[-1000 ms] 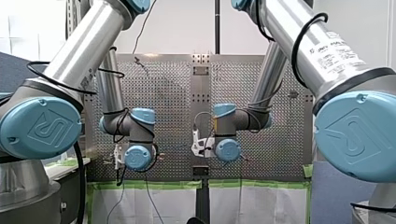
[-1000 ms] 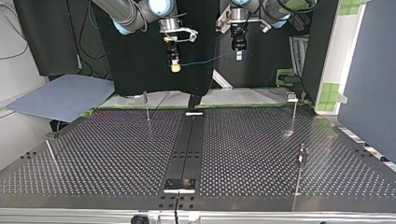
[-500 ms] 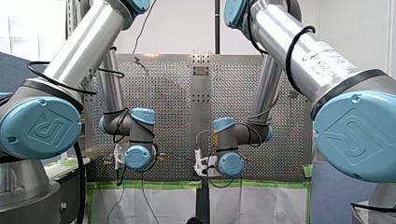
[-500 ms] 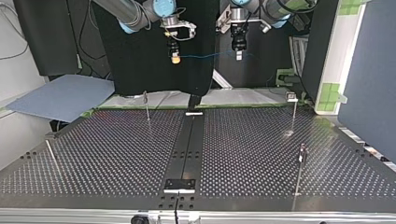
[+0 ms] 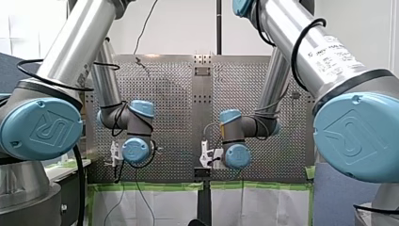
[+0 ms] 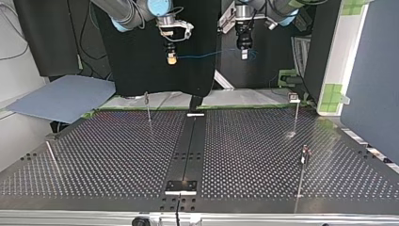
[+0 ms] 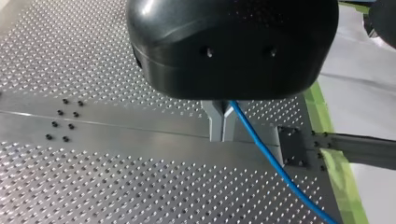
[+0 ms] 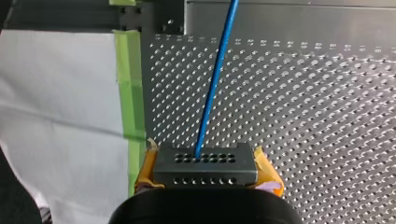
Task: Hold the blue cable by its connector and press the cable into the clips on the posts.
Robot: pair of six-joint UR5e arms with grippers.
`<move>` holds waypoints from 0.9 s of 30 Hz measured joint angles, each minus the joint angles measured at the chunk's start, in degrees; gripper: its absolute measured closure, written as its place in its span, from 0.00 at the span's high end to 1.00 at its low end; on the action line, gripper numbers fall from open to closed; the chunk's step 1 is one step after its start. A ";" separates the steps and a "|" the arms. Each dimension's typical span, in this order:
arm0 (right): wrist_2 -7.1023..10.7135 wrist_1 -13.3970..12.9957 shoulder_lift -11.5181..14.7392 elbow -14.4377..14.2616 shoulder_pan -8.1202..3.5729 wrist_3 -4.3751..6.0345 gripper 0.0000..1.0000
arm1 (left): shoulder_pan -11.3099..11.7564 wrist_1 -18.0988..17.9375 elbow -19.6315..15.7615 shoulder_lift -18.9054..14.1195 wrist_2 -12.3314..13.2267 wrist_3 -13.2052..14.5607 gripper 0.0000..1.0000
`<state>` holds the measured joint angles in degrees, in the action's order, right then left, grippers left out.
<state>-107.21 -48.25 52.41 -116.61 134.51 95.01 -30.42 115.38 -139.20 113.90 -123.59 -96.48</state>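
In the top view, both grippers hang high above the far edge of the perforated table. The thin blue cable runs between them. My right gripper, at that view's left, is shut with its yellow pads on the cable's grey connector block; the cable leaves the block ahead of the gripper. My left gripper is black, and its metal fingers are shut on the blue cable, which trails away below them. In the front view the wrists hide both grippers.
Thin upright posts with clips stand on the table: one at the far left of the top view, one at the far right, one nearer on the right. A bare rod leans at the near left. A dark rail runs down the middle.
In the top view my right gripper has risen and shifted slightly left with the connector. My left gripper has edged right. The cable between them hangs a little straighter.
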 joint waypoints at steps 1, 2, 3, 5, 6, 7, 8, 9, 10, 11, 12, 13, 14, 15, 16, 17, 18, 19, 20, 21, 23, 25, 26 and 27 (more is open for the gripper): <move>0.44 0.45 0.44 0.19 -0.07 0.44 0.00 | 0.09 0.43 0.02 -0.45 -0.20 -0.04 0.01; 0.89 0.90 0.91 0.46 -0.12 0.89 0.00 | 0.21 1.02 0.06 -1.05 -0.57 -0.12 0.01; 1.49 1.50 1.53 0.83 -0.18 1.41 0.00 | 0.29 1.46 0.10 -1.47 -0.89 -0.22 0.01; 2.37 2.40 2.42 1.33 -0.21 1.88 0.00 | 0.45 2.42 0.43 -2.46 -1.69 -0.73 0.01; 2.92 2.94 2.96 1.67 -0.21 1.94 0.00 | 0.49 2.86 0.66 -2.88 -1.97 -0.98 0.01; 3.34 3.36 3.40 2.00 -0.22 1.84 0.00 | 0.53 3.32 0.96 -3.33 -2.19 -1.18 0.01; 3.82 3.84 3.87 2.40 -0.23 1.67 0.00 | 0.56 3.95 1.39 -3.97 -2.44 -1.37 0.01; 4.49 4.51 4.54 2.99 -0.23 1.40 0.00 | 0.57 4.41 1.72 -4.44 -2.61 -1.47 0.01; 4.97 5.00 5.03 3.45 -0.24 1.23 0.00 | 0.58 4.88 2.04 -4.89 -2.78 -1.54 0.01; 5.46 5.49 5.51 3.88 -0.24 1.11 0.00 | 0.58 5.46 2.43 -5.47 -2.99 -1.60 0.01; 6.11 6.14 6.16 4.40 -0.24 1.00 0.00 | 0.59 5.83 2.69 -5.86 -3.14 -1.63 0.01; 6.53 6.63 6.66 4.76 -0.22 0.95 0.00 | 0.60 6.19 2.94 -6.23 -3.32 -1.65 0.01; 6.87 7.13 7.17 5.11 -0.20 0.91 0.00 | 0.62 6.71 3.32 -6.73 -3.63 -1.67 0.01; 7.22 7.80 7.82 5.56 -0.14 0.89 0.00 | 0.63 7.10 3.64 -7.09 -3.90 -1.69 0.01; 7.46 8.25 8.28 5.89 -0.09 0.89 0.00 | 0.64 7.45 3.97 -7.47 -4.18 -1.71 0.01; 7.66 8.69 8.75 6.21 -0.06 0.91 0.00 | 0.65 7.91 4.40 -7.95 -4.55 -1.75 0.01; 7.89 9.31 9.33 6.57 -0.03 0.93 0.00 | 0.67 8.29 4.68 -8.31 -4.85 -1.83 0.01; 8.02 9.76 9.79 6.82 -0.02 0.96 0.00 | 0.70 8.70 4.95 -8.70 -5.16 -1.90 0.01; 8.12 10.22 10.26 7.05 -0.01 0.99 0.00 | 0.73 9.25 5.32 -9.27 -5.59 -1.98 0.01; 8.20 10.87 10.90 7.32 -0.05 1.04 0.00 | 0.74 9.66 5.61 -9.70 -5.94 -2.04 0.01; 8.31 11.89 11.91 7.67 -0.14 1.12 0.00 | 0.78 10.65 6.32 -10.65 -6.78 -2.29 0.01; 8.44 13.12 13.14 7.97 -0.22 1.26 0.00 | 0.79 11.44 6.95 -11.48 -7.54 -2.61 0.01; 8.48 13.65 13.67 8.07 -0.25 1.32 0.00 | 0.79 11.98 7.37 -12.00 -8.06 -2.85 0.01; 8.52 14.29 14.33 8.20 -0.28 1.38 0.00 | 0.80 12.39 7.69 -12.39 -8.44 -3.06 0.01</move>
<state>-98.70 -33.95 66.75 -108.41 134.22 96.39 -29.62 127.76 -131.51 101.52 -132.03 -99.54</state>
